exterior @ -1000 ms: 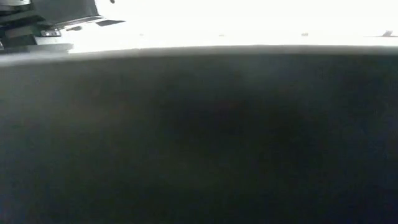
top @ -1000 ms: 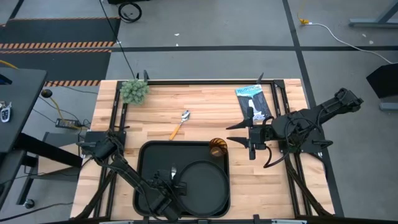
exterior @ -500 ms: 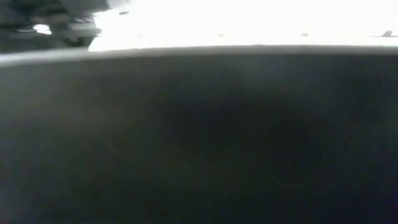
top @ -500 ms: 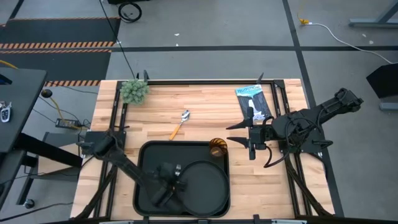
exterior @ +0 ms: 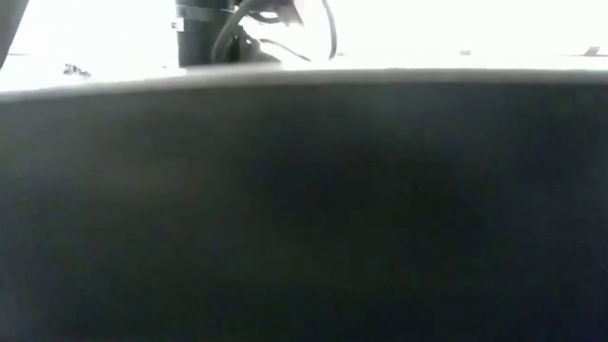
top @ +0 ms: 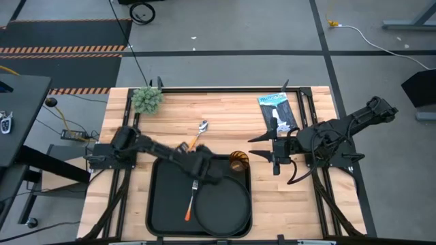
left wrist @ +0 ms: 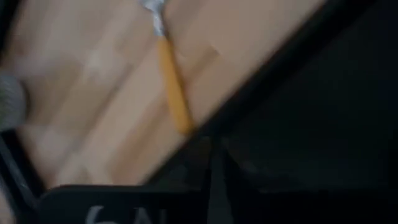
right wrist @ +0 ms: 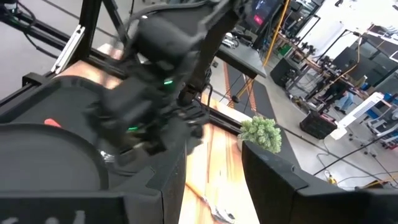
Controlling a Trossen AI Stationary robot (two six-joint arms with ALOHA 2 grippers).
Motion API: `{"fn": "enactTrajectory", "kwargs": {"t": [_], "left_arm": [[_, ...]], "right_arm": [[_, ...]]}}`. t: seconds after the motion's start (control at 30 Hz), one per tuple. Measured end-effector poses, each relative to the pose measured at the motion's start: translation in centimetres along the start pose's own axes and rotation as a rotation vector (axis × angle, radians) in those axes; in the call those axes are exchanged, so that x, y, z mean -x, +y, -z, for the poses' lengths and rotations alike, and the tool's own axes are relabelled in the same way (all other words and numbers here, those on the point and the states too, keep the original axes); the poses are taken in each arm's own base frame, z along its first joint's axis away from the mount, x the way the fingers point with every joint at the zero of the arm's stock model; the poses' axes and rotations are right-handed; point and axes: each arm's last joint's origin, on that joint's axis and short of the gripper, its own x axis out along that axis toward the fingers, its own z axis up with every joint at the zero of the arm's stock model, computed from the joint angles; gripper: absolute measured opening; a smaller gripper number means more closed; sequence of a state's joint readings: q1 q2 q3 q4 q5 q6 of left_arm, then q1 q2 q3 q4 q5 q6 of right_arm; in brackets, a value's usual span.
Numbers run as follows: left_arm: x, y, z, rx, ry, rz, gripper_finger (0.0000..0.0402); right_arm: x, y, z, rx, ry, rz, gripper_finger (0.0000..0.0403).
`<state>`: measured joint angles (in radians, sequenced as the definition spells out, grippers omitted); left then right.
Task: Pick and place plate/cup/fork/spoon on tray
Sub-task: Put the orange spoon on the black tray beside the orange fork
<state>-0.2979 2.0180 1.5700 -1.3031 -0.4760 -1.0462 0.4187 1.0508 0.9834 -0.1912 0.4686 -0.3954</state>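
The black tray [top: 163, 204] lies at the table's near middle. The round black plate [top: 225, 211] rests in its right half. The fork [top: 191, 201] lies in the tray along the plate's left rim, tines toward the far edge. The amber cup [top: 238, 162] stands at the tray's far right corner. The spoon [top: 197, 136] lies on the wood beyond the tray; it also shows in the left wrist view [left wrist: 169, 74]. My left gripper [top: 204, 168] hangs over the tray's far edge, between spoon and fork. My right gripper [top: 260, 145] is open and empty, right of the cup.
A green plant [top: 147, 100] stands at the far left and a black packet [top: 278, 112] lies at the far right. The low view is filled by the tray's dark wall [exterior: 304, 209]. Bare wood shows left and right of the spoon.
My left gripper has gone from over the fork's handle in the tray's middle toward the far edge and a little right, as far as the tray's far rim. The fork now lies uncovered in the tray. My right arm has kept still.
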Motion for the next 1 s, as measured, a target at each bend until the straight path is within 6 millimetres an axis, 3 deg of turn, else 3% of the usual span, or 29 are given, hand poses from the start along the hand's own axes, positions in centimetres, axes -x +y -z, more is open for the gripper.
{"fn": "enactTrajectory", "kwargs": {"t": [0.13,0.23,0.57,0.8,1.0], "left_arm": [[-0.2,3.1,-1.2,-0.038,-0.020,-0.030,0.0015],[-0.6,5.5,-0.9,-0.016,-0.049,-0.034,0.0006],[-5.8,10.3,0.0,0.133,-0.071,0.250,0.0008],[-8.5,11.6,-2.0,0.169,-0.081,0.350,0.0075],[-9.4,13.0,-3.6,0.198,-0.126,0.372,0.0143]], "right_arm": [[0.0,0.1,0.2,-0.003,0.018,-0.007,0.0162],[0.0,0.1,0.3,-0.011,0.029,-0.012,0.0162],[0.0,0.0,0.1,-0.030,0.006,-0.003,0.0162],[0.0,0.0,0.0,-0.028,0.004,-0.002,0.0162],[0.0,0.1,0.0,-0.026,-0.003,-0.024,0.0162]]}}
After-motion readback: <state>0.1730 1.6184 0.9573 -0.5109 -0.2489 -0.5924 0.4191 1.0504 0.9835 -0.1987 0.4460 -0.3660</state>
